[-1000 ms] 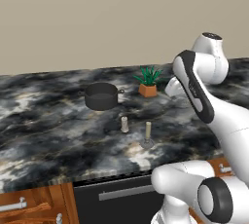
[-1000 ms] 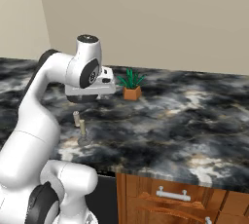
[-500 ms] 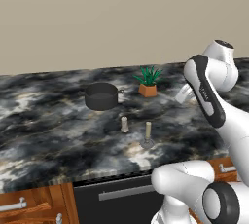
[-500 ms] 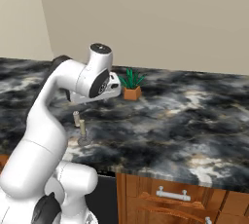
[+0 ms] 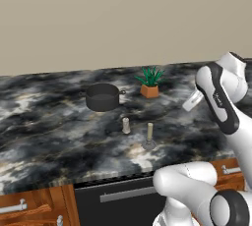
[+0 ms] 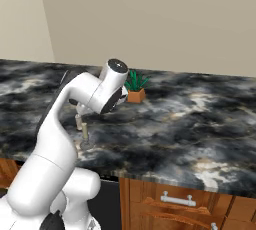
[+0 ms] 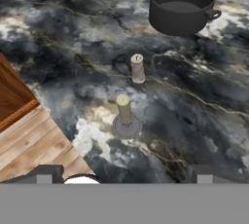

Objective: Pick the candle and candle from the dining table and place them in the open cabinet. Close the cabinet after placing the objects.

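Two candles stand on the black marbled dining table. The short stubby candle is upright just in front of a dark pot. The taller thin cream candle stands on its round grey base near the table's front edge. My gripper hovers open above and in front of the candles, touching neither, with its fingertips wide apart and nothing between them. The cabinet is out of view.
A dark pot sits behind the candles. A small plant in an orange pot stands further back. Wooden drawers with silver handles sit under the table. Wooden floor lies past the table edge.
My arm has swung to the right and drawn back from the table's middle. Both candles, the pot and the plant have stayed where they were.
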Controlling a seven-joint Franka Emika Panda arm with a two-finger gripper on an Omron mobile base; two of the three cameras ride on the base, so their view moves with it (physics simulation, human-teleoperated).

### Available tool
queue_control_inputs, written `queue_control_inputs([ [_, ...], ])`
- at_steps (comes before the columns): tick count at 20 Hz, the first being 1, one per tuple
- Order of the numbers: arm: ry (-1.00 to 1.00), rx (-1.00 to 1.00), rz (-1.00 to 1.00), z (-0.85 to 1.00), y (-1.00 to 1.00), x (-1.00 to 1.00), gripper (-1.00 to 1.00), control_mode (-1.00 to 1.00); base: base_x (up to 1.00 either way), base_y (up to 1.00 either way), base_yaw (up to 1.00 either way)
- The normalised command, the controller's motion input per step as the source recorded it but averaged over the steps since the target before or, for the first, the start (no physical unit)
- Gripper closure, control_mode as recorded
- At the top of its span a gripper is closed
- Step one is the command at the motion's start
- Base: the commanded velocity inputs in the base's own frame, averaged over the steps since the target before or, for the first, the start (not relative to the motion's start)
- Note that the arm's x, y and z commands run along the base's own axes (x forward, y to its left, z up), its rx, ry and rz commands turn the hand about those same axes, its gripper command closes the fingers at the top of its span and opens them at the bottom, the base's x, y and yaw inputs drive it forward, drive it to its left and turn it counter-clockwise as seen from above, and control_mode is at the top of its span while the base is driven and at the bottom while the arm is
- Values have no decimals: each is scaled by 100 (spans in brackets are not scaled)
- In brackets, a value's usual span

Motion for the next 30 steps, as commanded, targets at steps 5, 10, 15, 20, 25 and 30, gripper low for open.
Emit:
queue_control_inputs([
  [5, -13, 10, 13, -22, -6, 0, -100, -100, 0, 0, 0],
  [10, -12, 7, 15, -21, -3, 0, -100, -100, 0, 0, 0],
  [15, -10, 2, 16, -12, -4, 0, -100, -100, 0, 0, 0],
  [20, -9, 0, 15, -9, 0, 0, -100, -100, 0, 0, 0],
  [25, -8, 0, 14, -10, 0, 0, -100, -100, 0, 0, 0],
  [30, -5, 0, 7, -9, 0, 0, -100, -100, 0, 0, 0],
])
